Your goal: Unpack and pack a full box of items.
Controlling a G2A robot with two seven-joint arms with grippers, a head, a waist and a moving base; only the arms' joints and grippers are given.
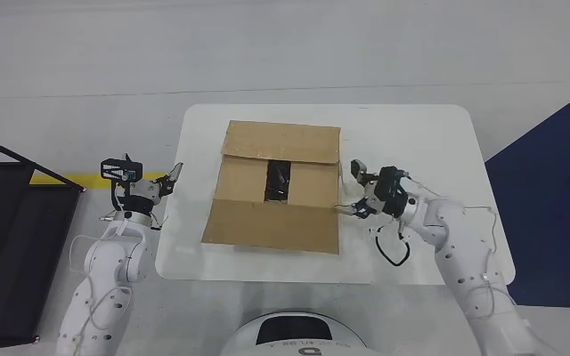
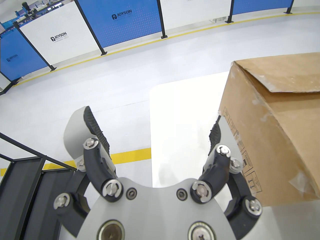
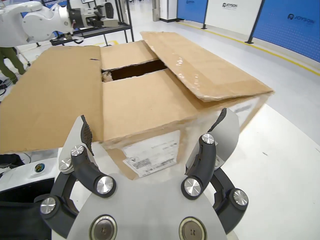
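A brown cardboard box point(image 1: 278, 187) stands in the middle of the white table point(image 1: 419, 142). Its top flaps lie nearly closed, leaving a dark slot point(image 1: 280, 181) with something dark inside. My left gripper point(image 1: 171, 176) hovers open off the table's left edge, apart from the box point(image 2: 270, 126). My right gripper point(image 1: 350, 189) is open at the box's right side wall, near its white label point(image 3: 152, 154). In the right wrist view the box point(image 3: 140, 101) has one flap jutting out toward the robot and another raised slightly; the gap point(image 3: 136, 69) shows a pale item.
A black rack point(image 1: 27, 231) stands on the floor to the left of the table, with a yellow floor line point(image 1: 53, 177) beside it. Blue and white partition panels point(image 2: 120, 18) ring the floor behind. Bare table lies right of the box.
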